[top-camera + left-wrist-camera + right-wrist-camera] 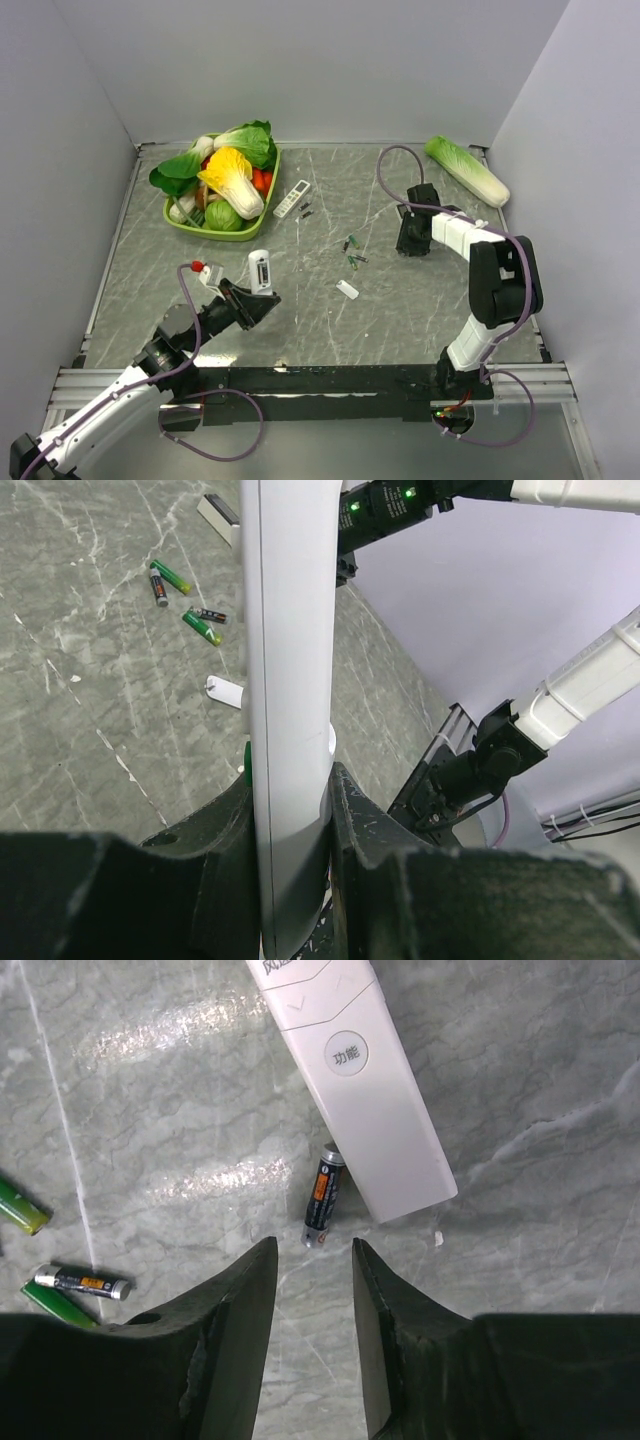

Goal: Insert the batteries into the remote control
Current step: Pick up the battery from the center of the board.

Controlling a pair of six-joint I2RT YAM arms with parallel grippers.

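Note:
My left gripper (250,300) (290,795) is shut on the white remote control (261,272), held upright above the table. In the left wrist view the remote (290,660) shows edge-on between the fingers. Several greenish batteries (351,250) (200,627) lie loose at mid-table. My right gripper (411,243) (313,1245) is open and empty, to the right of them. In the right wrist view a dark battery (322,1196) lies ahead of its tips, and green ones (22,1208) lie far left.
A small white cover piece (347,290) (225,692) lies near the batteries. A second white remote (292,198) (355,1080) lies by a green basket of vegetables (190,224). A cabbage (466,170) lies at the back right. Grey walls enclose the table.

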